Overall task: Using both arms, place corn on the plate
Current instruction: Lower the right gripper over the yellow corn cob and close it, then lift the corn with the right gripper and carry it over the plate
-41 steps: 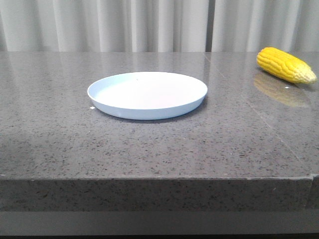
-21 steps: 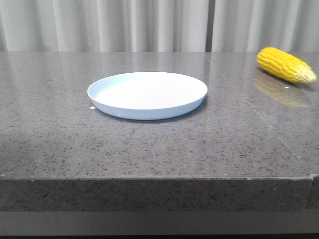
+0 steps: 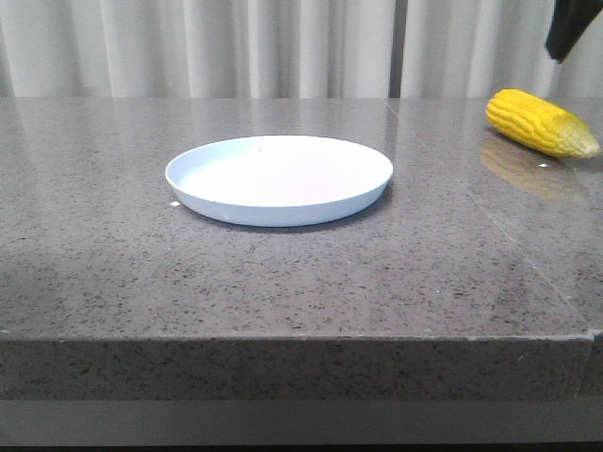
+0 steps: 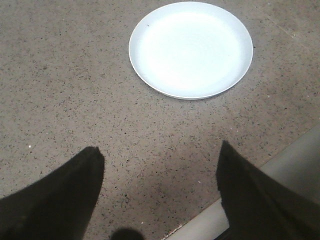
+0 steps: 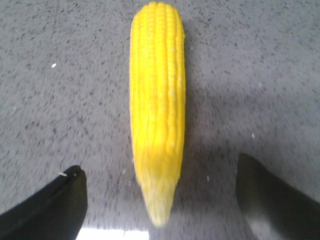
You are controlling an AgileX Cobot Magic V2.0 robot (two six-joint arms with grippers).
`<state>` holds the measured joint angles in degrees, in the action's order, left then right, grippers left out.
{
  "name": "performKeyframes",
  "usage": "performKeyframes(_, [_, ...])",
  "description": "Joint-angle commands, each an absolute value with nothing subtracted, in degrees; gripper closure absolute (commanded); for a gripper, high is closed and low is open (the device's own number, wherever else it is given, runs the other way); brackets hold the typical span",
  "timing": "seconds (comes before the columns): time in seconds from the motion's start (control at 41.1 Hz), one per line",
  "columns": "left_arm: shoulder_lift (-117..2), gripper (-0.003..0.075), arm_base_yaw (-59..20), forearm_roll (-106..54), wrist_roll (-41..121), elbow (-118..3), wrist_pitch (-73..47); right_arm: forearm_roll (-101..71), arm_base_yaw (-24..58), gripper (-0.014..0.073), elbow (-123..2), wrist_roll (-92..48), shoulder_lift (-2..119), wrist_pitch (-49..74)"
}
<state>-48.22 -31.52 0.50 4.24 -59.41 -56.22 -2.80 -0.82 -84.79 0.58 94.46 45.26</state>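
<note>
The yellow corn (image 3: 540, 122) lies on the grey stone table at the far right, its pale tip pointing right. The pale blue-white plate (image 3: 279, 178) sits empty near the table's middle. My right gripper (image 5: 159, 172) is open above the corn (image 5: 157, 100), its dark fingers apart on either side of the cob's tip, not touching it. A dark part of the right arm (image 3: 569, 28) shows at the front view's top right corner. My left gripper (image 4: 159, 152) is open and empty over the table near its front edge, with the plate (image 4: 190, 49) ahead of it.
The grey speckled table (image 3: 283, 273) ends in a front edge (image 4: 280, 160) close under the left gripper. Pale curtains (image 3: 283, 47) hang behind the table.
A dark part of the right arm has come into the front view's top right corner, above the corn. The corn and plate have not moved.
</note>
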Motion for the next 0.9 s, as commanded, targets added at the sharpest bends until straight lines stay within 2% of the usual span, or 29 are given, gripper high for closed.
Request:
performKeyframes(0.0, [-48.11,0.0247,-31.91,0.40,3.53,-60.81,-52.49,-2.47,-1.10,-0.0034,-91.05,0.00,96.67,44.17])
performKeyframes(0.438, [-48.11,0.0247,-31.91,0.40,3.53,-60.81,-52.49,-2.47,-0.98,-0.0028,-102.71,-0.71,111.05,46.00])
performKeyframes(0.536, [-48.11,0.0247,-31.91,0.40,3.53,-60.81,-52.49,-2.47,-0.98,0.0058,-102.71,-1.85,111.63,46.37])
performKeyframes(0.633, [-48.11,0.0247,-31.91,0.40,3.53,-60.81,-52.49,-2.47,-0.98,0.0256,-102.71,-2.22,111.82,47.02])
performKeyframes(0.682, [-48.11,0.0247,-31.91,0.40,3.53,-60.81,-52.49,-2.47,-0.98,0.0311,-102.71,-2.22,111.82,47.22])
performKeyframes(0.877, [-48.11,0.0247,-31.91,0.40,3.53,-60.81,-52.49,-2.87,-0.98,0.0323,-104.94,-2.22,111.15,51.35])
